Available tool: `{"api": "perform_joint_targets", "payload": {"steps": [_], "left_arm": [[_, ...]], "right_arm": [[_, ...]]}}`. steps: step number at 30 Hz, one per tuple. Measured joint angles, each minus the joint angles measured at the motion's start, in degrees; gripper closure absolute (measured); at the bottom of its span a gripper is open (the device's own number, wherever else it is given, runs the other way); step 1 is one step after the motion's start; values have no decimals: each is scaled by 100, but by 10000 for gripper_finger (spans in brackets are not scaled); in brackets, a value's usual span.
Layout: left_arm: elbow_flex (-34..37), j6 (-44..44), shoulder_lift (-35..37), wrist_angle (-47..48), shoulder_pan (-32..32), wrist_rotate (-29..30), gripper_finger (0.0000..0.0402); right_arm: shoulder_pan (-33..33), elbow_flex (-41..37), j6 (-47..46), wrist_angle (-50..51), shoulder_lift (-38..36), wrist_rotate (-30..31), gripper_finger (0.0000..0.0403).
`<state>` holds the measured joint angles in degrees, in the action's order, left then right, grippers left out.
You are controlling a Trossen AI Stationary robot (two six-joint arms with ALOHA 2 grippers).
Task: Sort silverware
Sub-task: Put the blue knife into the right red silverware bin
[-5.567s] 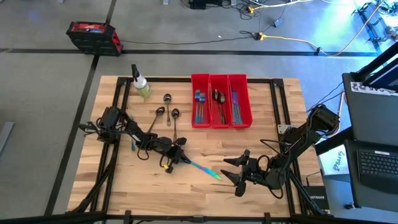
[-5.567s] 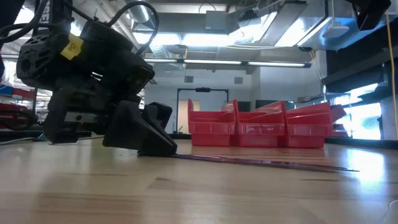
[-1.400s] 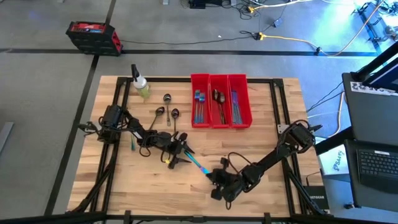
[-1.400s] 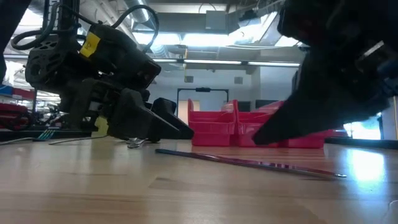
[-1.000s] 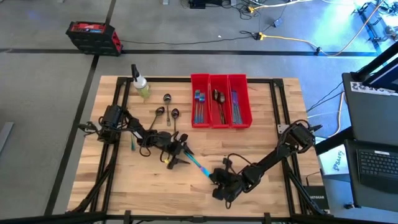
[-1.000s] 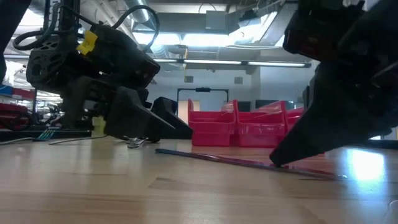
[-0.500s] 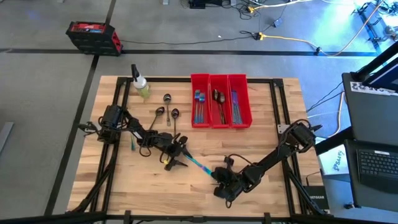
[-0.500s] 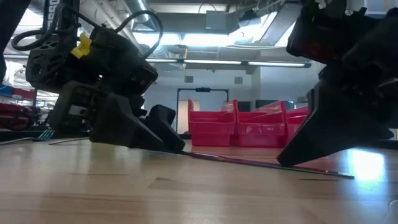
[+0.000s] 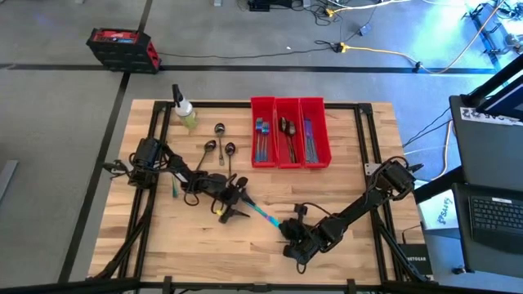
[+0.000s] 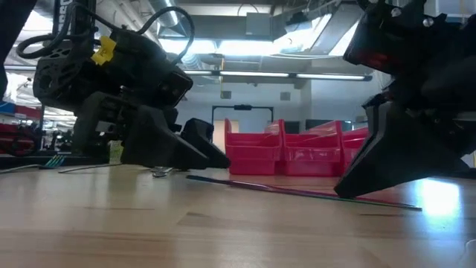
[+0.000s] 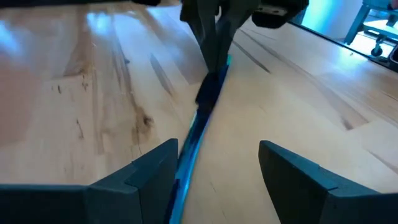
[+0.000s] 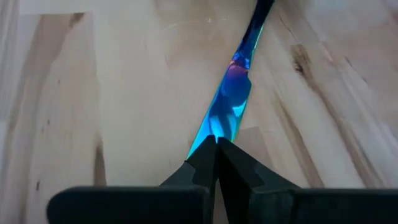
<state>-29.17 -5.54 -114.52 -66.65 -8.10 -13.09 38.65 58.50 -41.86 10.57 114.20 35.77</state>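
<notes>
An iridescent blue-teal knife [image 9: 261, 212] lies on the wooden table, slanting from centre toward the near right; it also shows in the low view [image 10: 297, 191]. My right gripper [image 9: 288, 229] is shut on the knife near its near-right end. My left gripper [image 9: 237, 204] is open at the knife's other end, its fingers standing either side of the knife [image 11: 189, 149], which runs close by one finger; I cannot tell whether it touches. Three dark spoons [image 9: 219, 145] and a teal fork [image 9: 174, 189] lie at the left. My right gripper pinches the knife's wide flat part [image 12: 225, 102] between its two fingers [image 12: 205, 155], near the knife's near-right end. The fingers slant down from the table's near right and lie along the knife. The knife rests on the table [image 10: 245, 184].
Three red bins [image 9: 288, 131] holding sorted silverware stand at the far centre. A small spray bottle [image 9: 184, 110] stands at the far left. Black frame rails [image 9: 368, 139] run along the table's sides. Bare wood lies between the knife and the bins.
My right gripper has come down onto the knife. My left gripper dipped onto the knife's far-left end and has come up again, fingers apart. The knife stays on the table.
</notes>
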Motion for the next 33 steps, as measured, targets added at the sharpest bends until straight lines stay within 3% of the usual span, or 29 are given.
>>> {"api": "perform_joint_targets", "payload": {"steps": [10, 20, 29, 33], "left_arm": [[-290, -352, 0, 400, 283, 66, 188], [-362, -307, -2, 1069, 829, -1224, 188], [-371, -1162, 2, 1302, 738, -1116, 188], [-371, -1137, 11, 1343, 706, -1029, 188]], "right_arm": [[0, -9, 183, -24, 8, -7, 403], [-4, -13, 50, -48, 12, -38, 403], [-4, -15, 3, -52, 16, -42, 403], [-4, -15, -1, -55, 16, -37, 403]]}}
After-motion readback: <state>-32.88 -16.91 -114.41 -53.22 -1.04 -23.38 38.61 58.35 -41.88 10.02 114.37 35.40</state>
